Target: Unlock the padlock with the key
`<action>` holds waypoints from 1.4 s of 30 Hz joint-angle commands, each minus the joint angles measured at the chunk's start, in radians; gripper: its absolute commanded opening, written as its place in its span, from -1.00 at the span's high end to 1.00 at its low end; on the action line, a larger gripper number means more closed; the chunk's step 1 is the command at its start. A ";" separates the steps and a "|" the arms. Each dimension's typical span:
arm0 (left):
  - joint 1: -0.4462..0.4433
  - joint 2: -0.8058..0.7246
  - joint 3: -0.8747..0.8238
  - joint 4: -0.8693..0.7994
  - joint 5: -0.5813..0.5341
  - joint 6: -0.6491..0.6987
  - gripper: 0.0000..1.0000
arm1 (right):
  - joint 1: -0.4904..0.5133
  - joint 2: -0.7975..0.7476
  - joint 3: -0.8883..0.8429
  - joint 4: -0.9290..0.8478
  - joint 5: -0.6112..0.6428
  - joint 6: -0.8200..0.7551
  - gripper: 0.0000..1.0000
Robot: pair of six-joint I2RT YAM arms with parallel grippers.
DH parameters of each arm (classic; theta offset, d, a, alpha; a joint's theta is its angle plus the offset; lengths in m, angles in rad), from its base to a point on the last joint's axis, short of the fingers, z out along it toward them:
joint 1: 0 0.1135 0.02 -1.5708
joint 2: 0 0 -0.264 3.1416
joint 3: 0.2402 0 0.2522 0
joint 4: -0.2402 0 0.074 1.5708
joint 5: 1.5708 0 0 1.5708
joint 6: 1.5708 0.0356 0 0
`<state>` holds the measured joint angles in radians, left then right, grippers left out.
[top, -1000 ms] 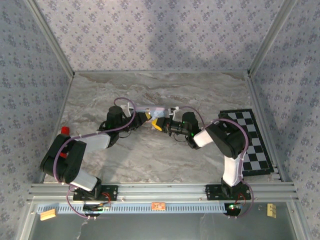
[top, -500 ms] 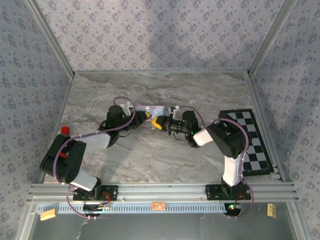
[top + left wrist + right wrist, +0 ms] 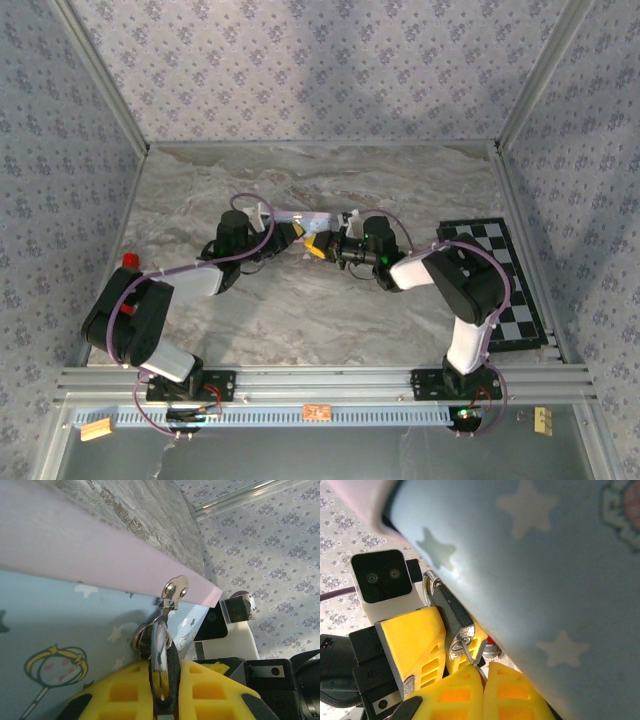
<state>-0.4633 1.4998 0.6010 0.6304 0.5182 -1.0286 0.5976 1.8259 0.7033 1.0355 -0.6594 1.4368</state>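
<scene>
Padlock (image 3: 451,615) hangs by its shackle from the hasp (image 3: 174,591) of the pale blue tin (image 3: 60,630). Its body is clamped between the narrowly set jaws of the left gripper (image 3: 162,692). Key (image 3: 469,656) is pinched at the tips of the right gripper (image 3: 482,677), which is closed tight. Just ahead of those fingertips, the blade meets the keyway.

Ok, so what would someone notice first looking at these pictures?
A pale blue cartoon tin lies in the middle of the table. At it, the left gripper clamps the black padlock hanging from the tin's hasp, while the right gripper holds the key with its tip at the padlock's silvery end. A chessboard lies by the right edge.
</scene>
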 commanded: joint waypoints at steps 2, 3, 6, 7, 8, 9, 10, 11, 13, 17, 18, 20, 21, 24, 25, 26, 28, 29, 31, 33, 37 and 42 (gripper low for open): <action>-0.116 0.012 -0.004 -0.062 0.278 0.061 1.00 | -0.007 0.008 0.093 0.248 0.096 0.043 1.00; -0.118 0.011 -0.003 -0.062 0.277 0.060 1.00 | -0.004 0.012 0.094 0.255 0.097 0.044 1.00; -0.123 0.010 -0.006 -0.062 0.270 0.059 1.00 | 0.004 -0.021 0.086 0.174 0.111 -0.027 1.00; -0.124 0.008 -0.005 -0.063 0.270 0.060 1.00 | 0.008 -0.033 0.085 0.154 0.113 -0.047 1.00; -0.125 0.008 -0.005 -0.062 0.270 0.060 1.00 | 0.010 -0.043 0.085 0.138 0.113 -0.064 1.00; -0.126 0.008 -0.006 -0.062 0.270 0.062 1.00 | 0.010 -0.049 0.083 0.138 0.115 -0.076 1.00; -0.129 0.009 -0.007 -0.064 0.270 0.064 1.00 | 0.010 -0.054 0.082 0.136 0.115 -0.083 1.00; -0.128 0.011 -0.006 -0.062 0.270 0.064 1.00 | 0.008 -0.058 0.082 0.127 0.115 -0.094 1.00; -0.130 0.014 -0.006 -0.062 0.270 0.063 1.00 | 0.011 -0.071 0.084 0.091 0.116 -0.125 1.00; -0.129 0.015 -0.007 -0.060 0.267 0.062 1.00 | 0.013 -0.086 0.079 0.065 0.120 -0.150 1.00; -0.130 0.014 -0.009 -0.060 0.267 0.062 1.00 | 0.010 -0.083 0.078 0.091 0.116 -0.131 1.00; -0.130 0.013 -0.012 -0.056 0.268 0.065 1.00 | 0.004 -0.068 0.080 0.160 0.106 -0.085 1.00; -0.130 0.013 -0.015 -0.054 0.268 0.067 1.00 | 0.003 -0.057 0.082 0.197 0.102 -0.056 1.00; -0.129 0.014 -0.023 -0.044 0.272 0.069 1.00 | 0.000 -0.032 0.091 0.276 0.094 0.023 1.00; -0.129 0.015 -0.026 -0.035 0.274 0.066 1.00 | -0.002 -0.027 0.091 0.288 0.094 0.040 1.00; -0.130 0.014 -0.030 -0.020 0.279 0.060 1.00 | -0.003 -0.024 0.088 0.298 0.095 0.050 1.00; -0.130 0.007 -0.035 -0.005 0.287 0.058 1.00 | -0.008 -0.022 0.082 0.307 0.095 0.067 1.00; -0.129 -0.001 -0.037 0.000 0.291 0.060 1.00 | -0.010 -0.019 0.078 0.315 0.095 0.078 1.00; -0.130 -0.013 -0.040 -0.003 0.299 0.071 1.00 | -0.016 -0.012 0.073 0.342 0.095 0.100 1.00; -0.130 -0.023 -0.043 -0.013 0.310 0.083 1.00 | -0.020 -0.005 0.072 0.355 0.091 0.119 1.00; -0.130 -0.044 -0.054 -0.007 0.327 0.090 1.00 | -0.019 -0.008 0.082 0.357 0.080 0.115 1.00; -0.140 -0.035 -0.055 -0.022 0.332 0.103 1.00 | 0.000 -0.038 0.112 0.294 0.066 0.054 1.00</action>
<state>-0.4847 1.4631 0.5808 0.6895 0.5190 -1.0027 0.5846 1.8355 0.7033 1.1587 -0.6968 1.5223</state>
